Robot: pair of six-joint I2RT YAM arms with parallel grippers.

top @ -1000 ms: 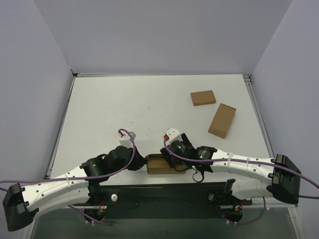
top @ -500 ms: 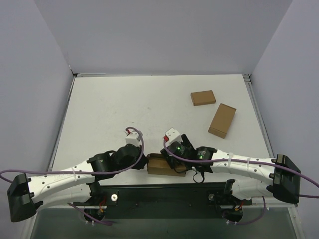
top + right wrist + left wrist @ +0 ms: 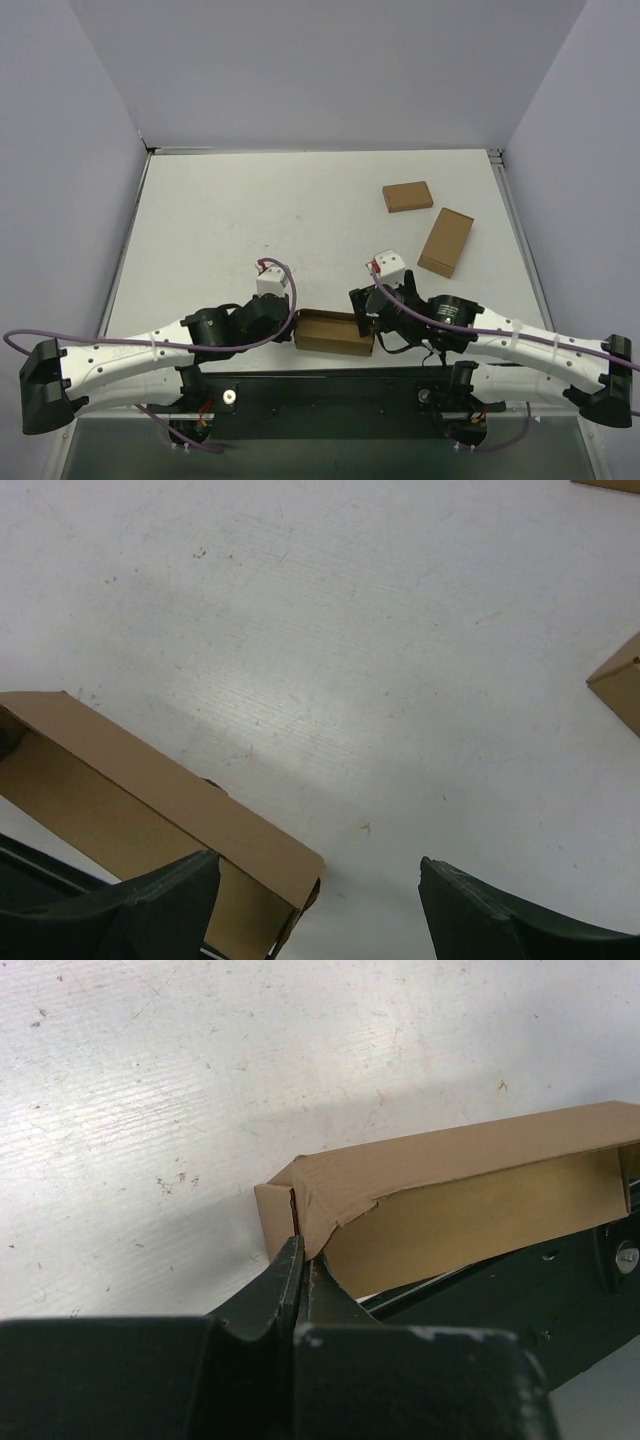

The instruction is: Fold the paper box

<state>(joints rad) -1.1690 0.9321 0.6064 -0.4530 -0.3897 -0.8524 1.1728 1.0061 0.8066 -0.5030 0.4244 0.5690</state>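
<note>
Soft, even light fills the scene, and the white table (image 3: 300, 200) is bright without harsh glare. The paper box (image 3: 450, 1160) throws a faint shadow on its far side. Close to the lens, the left gripper (image 3: 300, 1250) looks dark and blurred.

Right hand (image 3: 318, 900): I log it lifted clear of the paper box (image 3: 335, 332), jaws wider. Left hand (image 3: 299, 1260): still at the box's left end.

You see your right gripper (image 3: 318, 870) spread wide over the white table (image 3: 350, 630), the paper box (image 3: 170, 795) corner just beside one finger (image 3: 160, 900).
</note>
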